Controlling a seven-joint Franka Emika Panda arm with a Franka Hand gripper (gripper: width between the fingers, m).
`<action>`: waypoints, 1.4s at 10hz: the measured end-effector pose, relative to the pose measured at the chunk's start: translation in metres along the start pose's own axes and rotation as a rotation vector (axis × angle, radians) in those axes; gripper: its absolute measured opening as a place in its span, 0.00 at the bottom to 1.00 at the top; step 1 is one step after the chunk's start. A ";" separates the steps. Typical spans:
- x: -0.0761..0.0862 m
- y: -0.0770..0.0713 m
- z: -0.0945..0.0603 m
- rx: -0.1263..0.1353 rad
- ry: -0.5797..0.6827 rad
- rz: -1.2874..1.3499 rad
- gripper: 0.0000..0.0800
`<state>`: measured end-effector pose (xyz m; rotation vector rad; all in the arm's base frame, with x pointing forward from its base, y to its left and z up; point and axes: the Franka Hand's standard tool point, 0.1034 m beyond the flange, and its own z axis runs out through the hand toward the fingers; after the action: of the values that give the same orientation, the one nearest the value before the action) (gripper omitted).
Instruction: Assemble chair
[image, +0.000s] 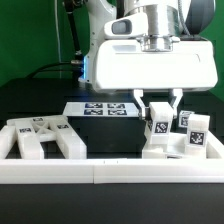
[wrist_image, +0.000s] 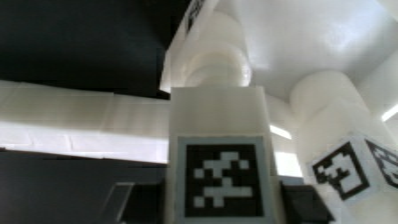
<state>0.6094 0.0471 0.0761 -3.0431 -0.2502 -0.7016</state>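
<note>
Robot lab, plainly: black surface (image: 40, 100) fenced by white rails (image: 60, 172) on the camera's side of the claw (image: 160, 104), marker board (image: 105, 108) lying flat just behind it, white parts (image: 40, 138) below and beside it stamped with square tags.

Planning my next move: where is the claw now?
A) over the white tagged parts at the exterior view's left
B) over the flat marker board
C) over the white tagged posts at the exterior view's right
C: the claw hangs over the matte-white tagged square posts at the exterior view's right.
</note>
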 end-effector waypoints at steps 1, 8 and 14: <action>0.001 -0.001 0.001 -0.002 0.008 -0.002 0.36; 0.002 -0.002 0.003 -0.045 0.146 -0.016 0.36; 0.001 -0.002 0.004 -0.040 0.124 -0.017 0.62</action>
<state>0.6124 0.0491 0.0726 -3.0224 -0.2635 -0.9035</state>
